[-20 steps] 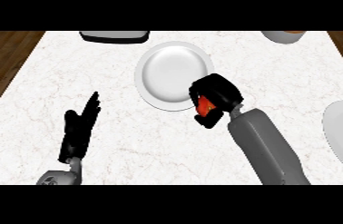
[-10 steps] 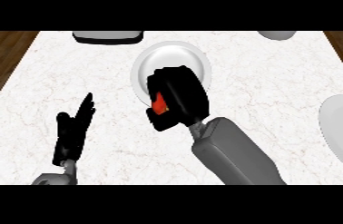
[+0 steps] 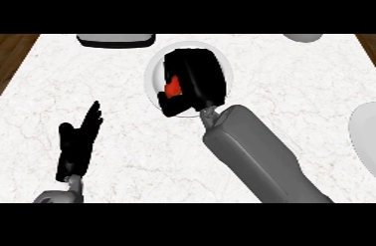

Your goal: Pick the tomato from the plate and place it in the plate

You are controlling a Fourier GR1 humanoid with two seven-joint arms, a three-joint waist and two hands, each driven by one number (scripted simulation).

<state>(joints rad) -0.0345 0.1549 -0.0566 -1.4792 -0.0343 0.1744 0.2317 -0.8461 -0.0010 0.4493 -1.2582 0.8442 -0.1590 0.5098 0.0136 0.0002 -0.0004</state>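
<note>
Right hand (image 3: 195, 80) is curled round the tomato (image 3: 174, 87), of which only a red patch shows between the fingers and thumb. It sits over the white plate (image 3: 152, 73), far and centre on the marbled surface (image 3: 294, 75), hiding most of it. Left hand (image 3: 77, 143) rests near the left, fingers straight and held together, pointing away. A second plate (image 3: 365, 133) shows at the right edge, a grey tray (image 3: 116, 40) at the far edge.

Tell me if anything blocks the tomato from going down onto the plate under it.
Nothing visible does. The right robot hand, curled round the tomato, is already over the white plate; only the hand's own fingers lie between them.
</note>
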